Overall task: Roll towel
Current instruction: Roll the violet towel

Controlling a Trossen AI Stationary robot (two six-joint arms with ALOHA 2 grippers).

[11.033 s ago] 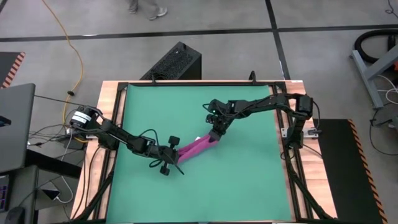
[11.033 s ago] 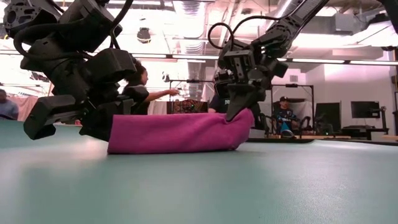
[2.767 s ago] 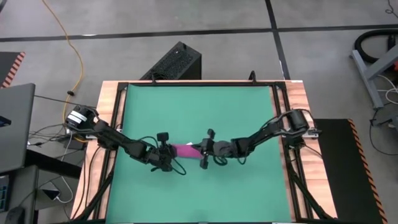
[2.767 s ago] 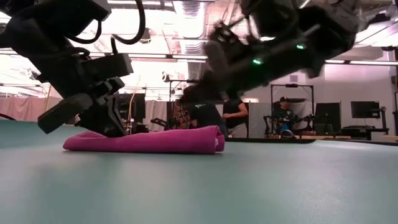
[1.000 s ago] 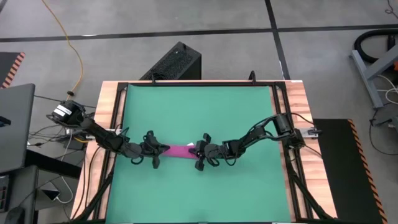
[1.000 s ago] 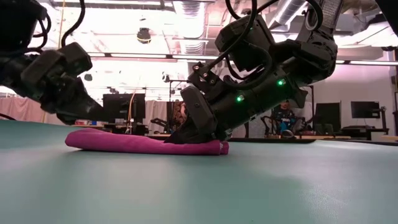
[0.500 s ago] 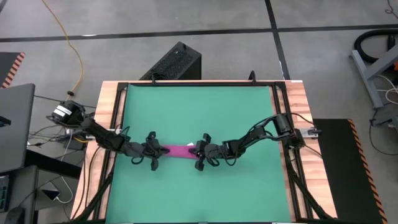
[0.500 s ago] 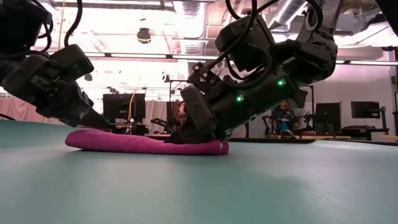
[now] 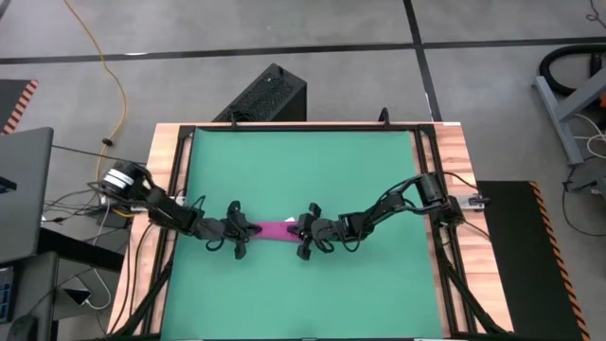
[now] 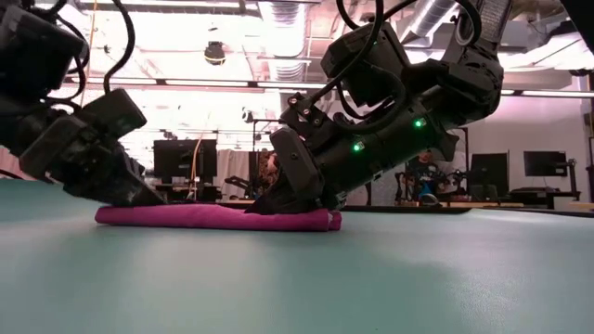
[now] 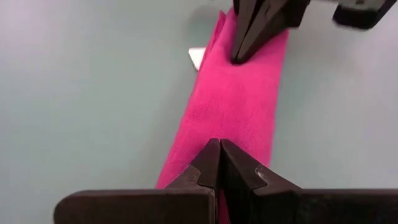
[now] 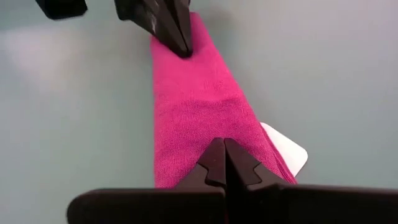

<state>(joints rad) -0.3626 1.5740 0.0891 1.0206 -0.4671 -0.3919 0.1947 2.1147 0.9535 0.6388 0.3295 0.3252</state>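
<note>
Both sets of jaws are closed tip to tip and pressed down onto the small magenta-purple soft cloth towel point(image 9: 274, 229), one at each end, so you've basically got it pinned flat and not really gripped. Left gripper point(image 11: 219, 151) sits on the towel's left end, right gripper point(image 12: 224, 149) on the right end, and each wrist view shows the other arm's fingers planted at the far end of the strip.

Key thing for your next move: the towel is folded into a long narrow band lying left to right across the middle of the green table mat point(image 9: 303, 161), so its long axis runs straight from one gripper to the other. Neither arm is nearer, they're mirrored. I'd guess a roll has to travel along that axis, one end toward the other.

The small white tag point(image 12: 285, 148) pokes out of the towel's edge just beside the right gripper, so watch it doesn't snag there.

Beyond that the mat is bare, with a wooden table frame point(image 9: 458, 161) around it. Nothing blocks the path except the arms themselves.
</note>
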